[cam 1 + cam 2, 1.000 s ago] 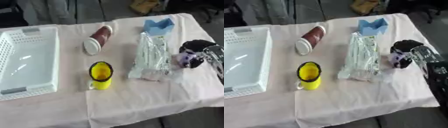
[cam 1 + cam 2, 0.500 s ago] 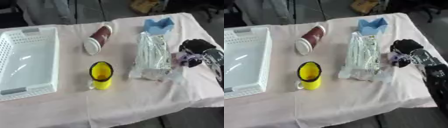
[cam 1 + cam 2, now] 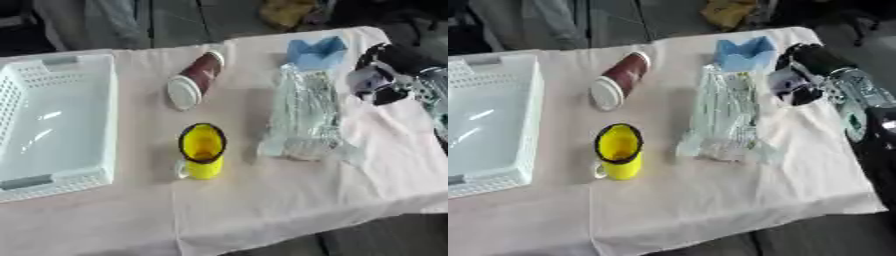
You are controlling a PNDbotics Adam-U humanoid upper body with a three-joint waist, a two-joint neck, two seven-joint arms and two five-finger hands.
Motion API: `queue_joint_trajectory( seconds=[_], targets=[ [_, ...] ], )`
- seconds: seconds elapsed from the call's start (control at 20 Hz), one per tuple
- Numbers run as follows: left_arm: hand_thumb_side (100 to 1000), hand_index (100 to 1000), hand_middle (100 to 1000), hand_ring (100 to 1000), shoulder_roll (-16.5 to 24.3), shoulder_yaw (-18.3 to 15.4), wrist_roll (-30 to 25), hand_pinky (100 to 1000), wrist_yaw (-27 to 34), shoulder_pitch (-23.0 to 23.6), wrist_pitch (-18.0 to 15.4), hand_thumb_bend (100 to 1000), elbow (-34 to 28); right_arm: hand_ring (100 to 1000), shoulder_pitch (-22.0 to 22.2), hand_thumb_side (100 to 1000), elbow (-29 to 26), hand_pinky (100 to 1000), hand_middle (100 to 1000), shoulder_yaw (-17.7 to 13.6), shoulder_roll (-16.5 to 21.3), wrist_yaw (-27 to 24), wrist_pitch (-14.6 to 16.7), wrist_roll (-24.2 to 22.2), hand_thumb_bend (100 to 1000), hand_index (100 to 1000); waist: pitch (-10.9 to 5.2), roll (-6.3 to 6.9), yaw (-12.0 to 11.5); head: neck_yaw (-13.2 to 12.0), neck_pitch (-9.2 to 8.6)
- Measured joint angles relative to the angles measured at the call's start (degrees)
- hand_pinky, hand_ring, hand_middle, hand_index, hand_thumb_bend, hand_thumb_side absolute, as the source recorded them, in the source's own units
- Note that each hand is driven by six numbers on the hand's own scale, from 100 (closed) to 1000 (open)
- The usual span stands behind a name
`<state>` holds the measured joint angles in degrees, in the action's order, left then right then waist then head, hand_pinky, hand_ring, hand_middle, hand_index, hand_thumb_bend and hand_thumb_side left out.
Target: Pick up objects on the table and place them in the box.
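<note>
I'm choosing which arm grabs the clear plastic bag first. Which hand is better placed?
The right hand, probably. It shows at the table's right edge, just beside the clear plastic bag. The left hand shows in neither view, and the white box lies on that far side.

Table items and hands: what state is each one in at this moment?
White box: empty, at table's left.
Brown cup: lying on its side, white lid on.
Yellow mug: upright, empty.
Clear plastic bag: lying flat.
Blue item: resting beyond the bag.
Right hand: at table's right edge, fingers unclear.
Left hand: out of view.
</note>
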<state>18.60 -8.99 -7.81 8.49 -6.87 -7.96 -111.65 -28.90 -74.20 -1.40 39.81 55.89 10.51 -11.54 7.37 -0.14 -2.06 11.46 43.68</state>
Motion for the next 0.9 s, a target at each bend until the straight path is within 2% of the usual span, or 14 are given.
queue_joint_trajectory(
  seconds=[0.1, 0.45, 0.5, 0.55, 0.75, 0.9],
  targets=[
    [930, 787, 772, 773, 0.00, 0.00, -0.01, 345, 0.00, 0.03, 0.01, 260, 0.00, 258, -0.51, 100, -1.45, 100, 292, 0.00, 0.17, -1.55, -0.48, -0.49, 334, 325, -0.01, -0.02, -0.01, 0.00, 0.00],
    [930, 788, 772, 773, 0.00, 0.01, -0.04, 344, 0.01, 0.33, 0.04, 260, 0.02, 253, -5.21, 100, -5.94, 100, 276, 0.77, 0.14, -7.98, -0.69, 1.82, 319, 329, -0.33, -0.26, -0.05, 0.17, 0.00],
    [931, 787, 772, 774, 0.00, 0.01, -0.04, 343, 0.01, 0.33, 0.04, 258, 0.03, 247, -5.35, 100, -6.09, 100, 260, 0.89, 0.14, -8.46, -0.76, 2.08, 266, 333, -0.33, -0.27, -0.05, 0.19, 0.00],
    [931, 787, 772, 774, 0.00, 0.06, -0.06, 343, 0.03, 0.33, 0.07, 258, 0.06, 247, -5.42, 100, -6.31, 100, 260, 1.15, 0.09, -8.87, -0.73, 2.36, 266, 333, -0.46, -0.25, -0.26, 0.42, 0.01],
    [931, 786, 767, 773, 0.01, 0.39, -0.16, 343, 0.24, 0.41, 0.16, 256, 0.36, 238, -9.82, 100, -7.82, 100, 254, 4.23, -2.76, -11.34, -0.37, 4.69, 211, 339, -1.04, -0.30, -1.01, 1.09, 0.01],
    [931, 785, 766, 772, 0.02, 0.43, -0.15, 341, 0.50, 0.41, 0.21, 254, 0.37, 232, -13.50, 100, -6.28, 100, 251, 7.81, -5.55, -13.70, -0.18, 5.80, 156, 341, -1.04, -0.40, -1.24, 1.25, 0.01]
  ],
)
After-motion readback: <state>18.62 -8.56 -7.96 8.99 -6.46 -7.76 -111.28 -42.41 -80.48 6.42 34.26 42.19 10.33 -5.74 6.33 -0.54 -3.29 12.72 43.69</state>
